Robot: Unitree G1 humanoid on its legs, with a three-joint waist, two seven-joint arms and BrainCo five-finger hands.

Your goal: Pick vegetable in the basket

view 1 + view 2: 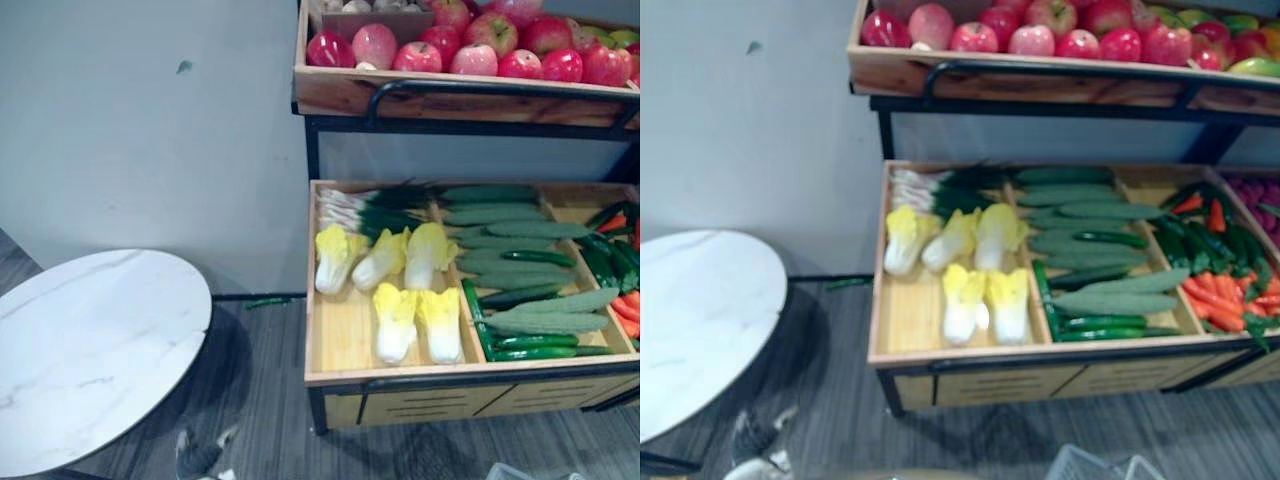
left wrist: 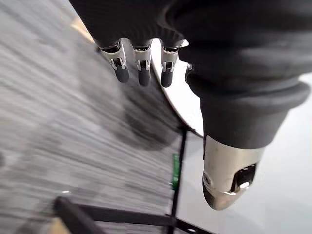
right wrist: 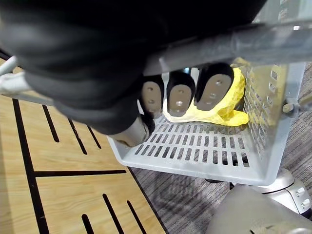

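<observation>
1. Right hand (image 3: 122,83): its dark-tipped fingers (image 3: 214,87) are curled over the grey metal handle (image 3: 243,44) of a pale grey slotted plastic basket (image 3: 204,168), gripping it. This shows across the upper half of the right wrist view.
2. Yellow crinkled leafy vegetable (image 3: 229,105): it lies inside the basket, on the slotted floor against the far wall. It sits right of centre in the right wrist view, just past the fingertips and below the handle, apart from the hand.
3. Light wooden panel with black slots (image 3: 58,161): at the left and lower left of the right wrist view, beside the basket.
4. Left hand (image 2: 161,29): it enters from the top of the left wrist view. The fingers (image 2: 143,73) are straight and side by side, the silver thumb (image 2: 229,175) stands apart at lower right, and nothing is held. Grey striped floor (image 2: 58,136) lies beneath it.
5. Wooden display crate (image 1: 340,335): it takes up the centre and right of the left eye view. Its left compartment holds five yellow-and-white leafy cabbages (image 1: 395,320), three in a row and two nearer the lower rim.
6. Green-and-white spring onions (image 1: 365,210): they lie at the upper edge of the same compartment.
7. Dark green cucumbers (image 1: 510,265): piled in the middle compartment, right of the cabbages.
8. Orange carrots (image 1: 1215,300): with dark green vegetables in the right compartment.
9. Red apples (image 1: 475,58): in the upper wooden tray, along the top right of the frame.
10. Round white marble-patterned table (image 1: 90,350): at lower left of the left eye view, well apart from the crate.
11. Small green object (image 1: 268,300): on the floor at the foot of the wall, between the table and the crate.
</observation>
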